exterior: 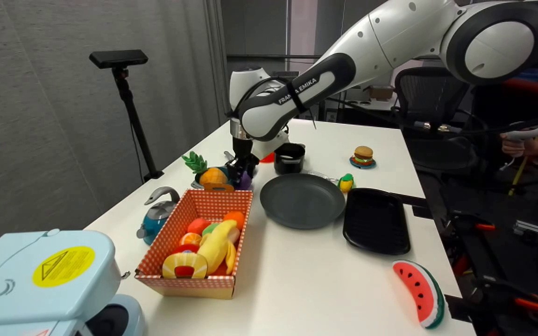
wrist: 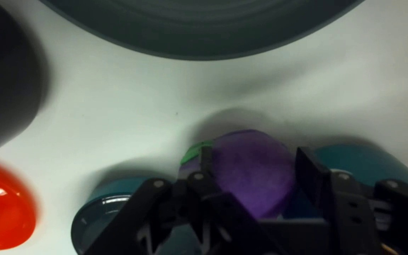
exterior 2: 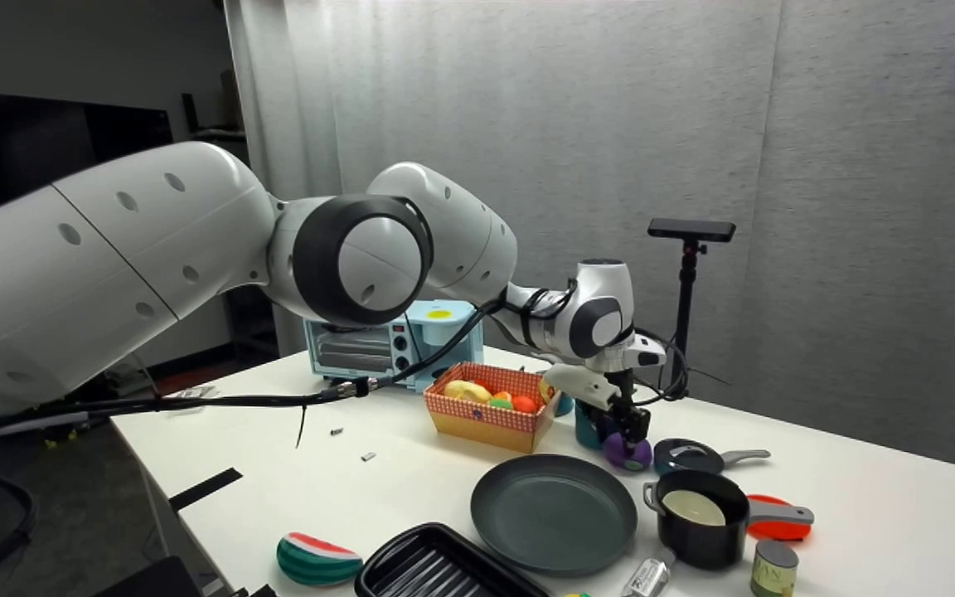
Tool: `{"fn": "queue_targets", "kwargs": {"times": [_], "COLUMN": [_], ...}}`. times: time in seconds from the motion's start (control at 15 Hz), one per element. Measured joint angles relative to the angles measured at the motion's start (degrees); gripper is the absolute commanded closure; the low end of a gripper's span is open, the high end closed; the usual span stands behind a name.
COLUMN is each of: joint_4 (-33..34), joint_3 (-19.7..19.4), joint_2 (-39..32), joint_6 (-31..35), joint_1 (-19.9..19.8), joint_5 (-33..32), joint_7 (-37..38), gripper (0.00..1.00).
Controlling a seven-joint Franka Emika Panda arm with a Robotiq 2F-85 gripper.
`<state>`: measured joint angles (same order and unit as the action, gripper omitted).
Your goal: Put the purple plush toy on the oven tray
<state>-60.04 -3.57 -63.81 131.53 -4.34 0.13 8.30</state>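
Note:
The purple plush toy (wrist: 251, 173) is round and dark purple with a green patch at one end. It rests on the table and also shows in both exterior views (exterior: 244, 182) (exterior 2: 628, 458). My gripper (wrist: 251, 153) is lowered over it, fingers apart with the toy between them. The left finger overlaps the toy; the right finger is at its edge. Whether the fingers press on it is unclear. The gripper also shows in both exterior views (exterior: 243, 171) (exterior 2: 631, 429). The black oven tray (exterior: 376, 223) lies beyond the round plate; it is partly cut off in an exterior view (exterior 2: 444, 572).
The dark grey plate (exterior: 302, 200) lies between toy and tray. A black pot (exterior 2: 703, 531) and a teal pan (exterior 2: 687, 456) stand near the toy. A checked basket (exterior: 189, 284) of toy fruit is beside it. A toy corn (exterior: 346, 183) and watermelon (exterior: 421, 294) flank the tray.

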Motion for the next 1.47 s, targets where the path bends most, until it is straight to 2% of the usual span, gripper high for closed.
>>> {"fn": "queue_targets", "kwargs": {"times": [0.27, 0.33, 0.53, 0.67, 1.07, 1.47], "joint_4": [0.51, 0.46, -0.76, -4.06, -18.63, -33.63], "joint_3": [-0.1, -0.1, 0.07, 0.42, 1.55, 1.63], "joint_2": [-0.04, 0.0, 0.7, 2.77, 13.86, 28.66], "joint_6": [-0.24, -0.23, -0.21, -0.15, 0.35, 3.64], "joint_1": [-0.22, -0.25, -0.35, -0.36, -0.33, -0.58], "joint_5": [0.0, 0.0, 0.0, 0.0, -0.05, 0.08], "joint_7": [-1.06, -1.55, -3.47, -5.27, -11.4, -13.26], "gripper": [0.97, 0.99, 0.97, 0.98, 0.97, 0.97]}}
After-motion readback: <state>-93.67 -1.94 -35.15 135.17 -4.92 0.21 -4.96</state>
